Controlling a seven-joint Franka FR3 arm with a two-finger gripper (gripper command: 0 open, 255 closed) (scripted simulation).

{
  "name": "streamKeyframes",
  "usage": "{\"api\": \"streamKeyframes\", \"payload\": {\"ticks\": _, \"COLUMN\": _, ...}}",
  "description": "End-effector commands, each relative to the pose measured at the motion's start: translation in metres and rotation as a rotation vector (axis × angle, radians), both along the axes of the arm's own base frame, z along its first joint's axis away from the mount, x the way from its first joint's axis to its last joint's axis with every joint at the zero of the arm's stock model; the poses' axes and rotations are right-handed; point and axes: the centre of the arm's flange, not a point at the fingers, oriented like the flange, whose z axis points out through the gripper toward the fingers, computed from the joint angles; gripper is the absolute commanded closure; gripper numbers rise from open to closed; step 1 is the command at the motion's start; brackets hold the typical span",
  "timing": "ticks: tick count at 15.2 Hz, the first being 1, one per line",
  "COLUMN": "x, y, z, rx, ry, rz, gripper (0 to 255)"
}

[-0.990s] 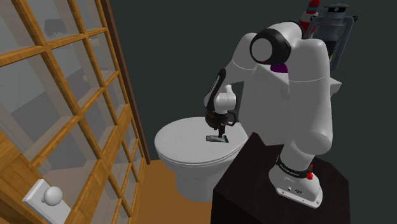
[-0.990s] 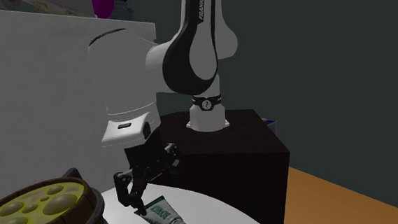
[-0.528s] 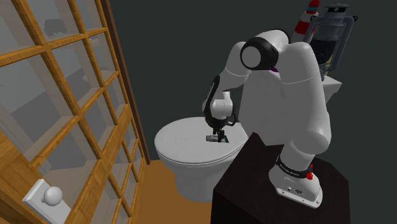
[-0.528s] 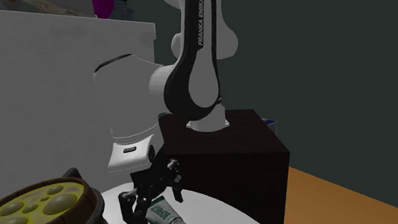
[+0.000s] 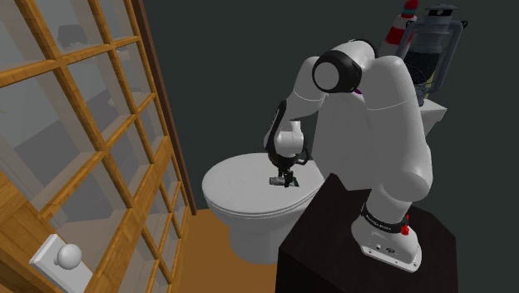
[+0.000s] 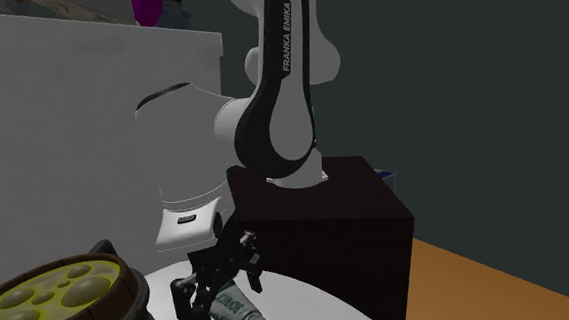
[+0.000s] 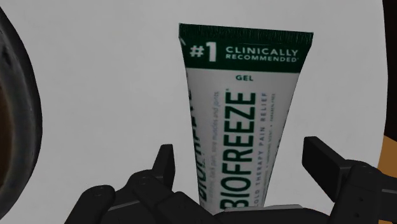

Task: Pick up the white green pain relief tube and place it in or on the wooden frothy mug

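A white tube with a green end and green lettering [image 7: 245, 108] lies flat on the white toilet lid [image 5: 237, 179]. My gripper [image 7: 245, 167] is low over it and open. One black finger [image 7: 164, 164] stands on each side of the tube's lower half, with small gaps between. In the second exterior view the gripper [image 6: 213, 300] straddles the tube [image 6: 239, 314] just beside the wooden mug [image 6: 55, 301], whose top is yellow-green froth. The shoulder view has the gripper [image 5: 284, 176] down at the tube [image 5: 283, 181], near the lid's edge closest to the stand.
The dark box stand [image 5: 366, 250] adjoins the toilet. A white cistern [image 6: 88, 84] behind carries a lantern [image 5: 432, 42] and other items. A wooden glazed door [image 5: 83, 141] stands at the shoulder view's left. The mug's dark rim [image 7: 16, 121] lies close beside the gripper.
Over the last second the gripper has come down onto the lid until its fingers straddle the tube. The tube has not moved.
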Motion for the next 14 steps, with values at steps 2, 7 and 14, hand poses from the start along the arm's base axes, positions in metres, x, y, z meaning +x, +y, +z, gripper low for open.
{"api": "streamKeyframes", "payload": {"ticks": 2, "x": 0.0, "y": 0.0, "z": 0.0, "rx": 0.0, "ry": 0.0, "rz": 0.0, "gripper": 255}}
{"api": "streamKeyframes", "payload": {"ticks": 7, "x": 0.0, "y": 0.0, "z": 0.0, "rx": 0.0, "ry": 0.0, "rz": 0.0, "gripper": 255}}
{"api": "streamKeyframes", "payload": {"ticks": 14, "x": 0.0, "y": 0.0, "z": 0.021, "rx": 0.0, "ry": 0.0, "rz": 0.0, "gripper": 255}}
